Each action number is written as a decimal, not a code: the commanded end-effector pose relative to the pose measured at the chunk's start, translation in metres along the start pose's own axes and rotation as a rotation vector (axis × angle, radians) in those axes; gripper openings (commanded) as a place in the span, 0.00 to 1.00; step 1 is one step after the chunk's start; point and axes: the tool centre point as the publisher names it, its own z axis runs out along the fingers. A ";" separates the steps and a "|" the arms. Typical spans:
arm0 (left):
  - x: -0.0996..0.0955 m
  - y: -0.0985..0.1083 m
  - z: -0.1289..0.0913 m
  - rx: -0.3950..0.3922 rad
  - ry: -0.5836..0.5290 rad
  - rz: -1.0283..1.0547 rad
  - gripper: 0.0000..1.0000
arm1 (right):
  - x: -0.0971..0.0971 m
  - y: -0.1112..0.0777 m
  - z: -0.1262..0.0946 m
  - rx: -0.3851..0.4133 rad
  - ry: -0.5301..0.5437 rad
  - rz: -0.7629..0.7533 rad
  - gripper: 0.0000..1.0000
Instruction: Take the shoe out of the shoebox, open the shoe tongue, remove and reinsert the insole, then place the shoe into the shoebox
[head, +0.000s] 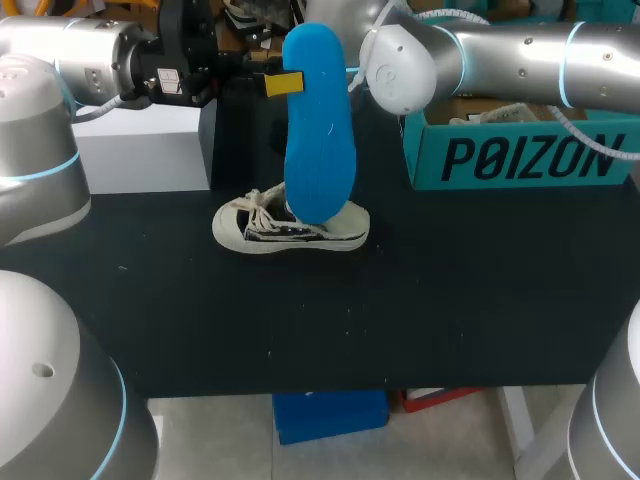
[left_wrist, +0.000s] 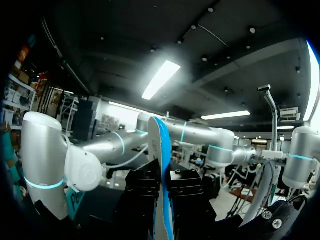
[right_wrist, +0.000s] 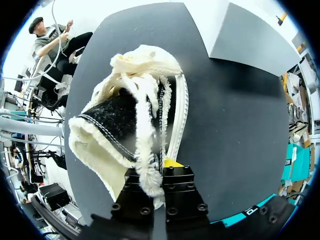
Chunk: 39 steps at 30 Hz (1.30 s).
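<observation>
1. insole (head: 320, 130) out of the shoe, held upright with its lower end well above the shoe; not yet lined up for reinsertion.
2. left gripper (left_wrist: 163, 200) clamped on the insole, one finger flat on each face.
3. shoe (head: 290, 228) upright on the table (head: 400, 310), outside the shoebox (head: 520, 155).
4. right gripper (right_wrist: 160, 172) nearly closed, apparently pinching the shoe's frayed tongue edge to hold the mouth open; contact partly hidden.

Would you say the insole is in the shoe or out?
Fully out: the left gripper holds the insole upright, its lower end well above the shoe.
</observation>
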 end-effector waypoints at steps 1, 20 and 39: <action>0.001 0.001 0.001 0.000 -0.005 0.002 0.00 | 0.011 -0.006 -0.023 0.033 -0.051 0.061 0.00; 0.001 0.001 0.001 0.000 -0.005 0.002 0.00 | 0.013 -0.045 -0.051 0.075 -0.242 0.707 0.00; 0.001 0.001 0.001 0.000 -0.005 0.002 0.00 | 0.025 -0.054 -0.054 -0.064 -0.352 1.160 0.00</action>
